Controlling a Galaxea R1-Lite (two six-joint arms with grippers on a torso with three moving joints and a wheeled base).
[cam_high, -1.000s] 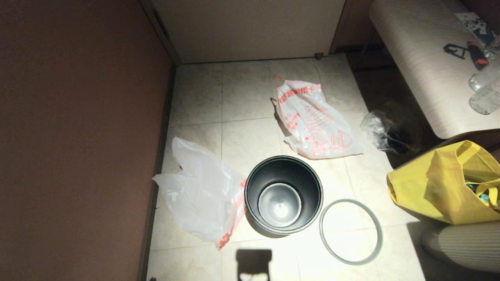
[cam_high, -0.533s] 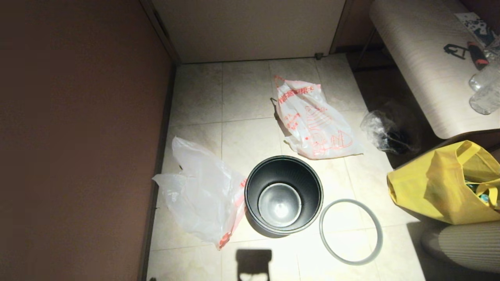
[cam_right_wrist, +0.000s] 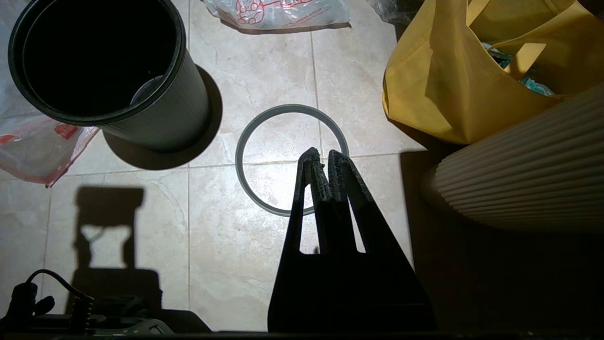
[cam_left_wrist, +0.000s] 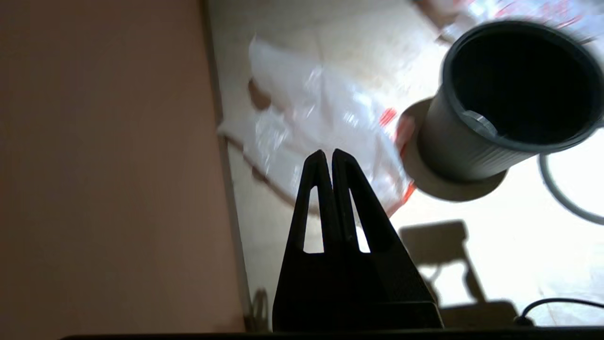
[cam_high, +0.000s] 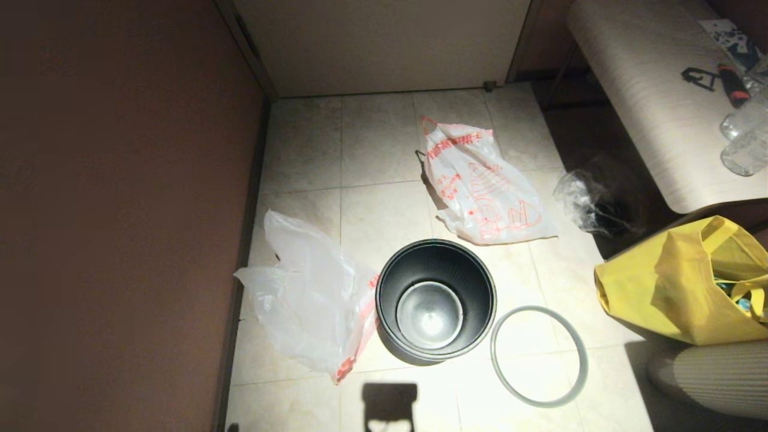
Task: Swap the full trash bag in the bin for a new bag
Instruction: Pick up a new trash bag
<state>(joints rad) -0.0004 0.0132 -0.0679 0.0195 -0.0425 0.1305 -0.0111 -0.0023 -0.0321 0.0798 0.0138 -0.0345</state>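
Note:
The black bin [cam_high: 435, 300] stands bare and unlined on the tiled floor; its grey hoop rim [cam_high: 539, 356] lies flat on the tiles to its right. The boldly red-printed full trash bag [cam_high: 483, 187] lies behind the bin. The cloudy new bag [cam_high: 312, 300] lies crumpled to the bin's left, touching its wall. Neither arm shows in the head view. My left gripper [cam_left_wrist: 329, 153] hangs shut and empty above the new bag [cam_left_wrist: 321, 118], with the bin [cam_left_wrist: 509, 94] beside it. My right gripper [cam_right_wrist: 320, 153] hangs shut and empty above the hoop [cam_right_wrist: 264, 141].
A brown wall [cam_high: 120, 210] borders the floor on the left. A yellow tote [cam_high: 690, 282] and a ribbed pale object [cam_high: 714, 375] stand at the right, under a wooden table [cam_high: 648, 90] carrying bottles. A small clear wrinkled bag [cam_high: 585, 201] lies beside the table.

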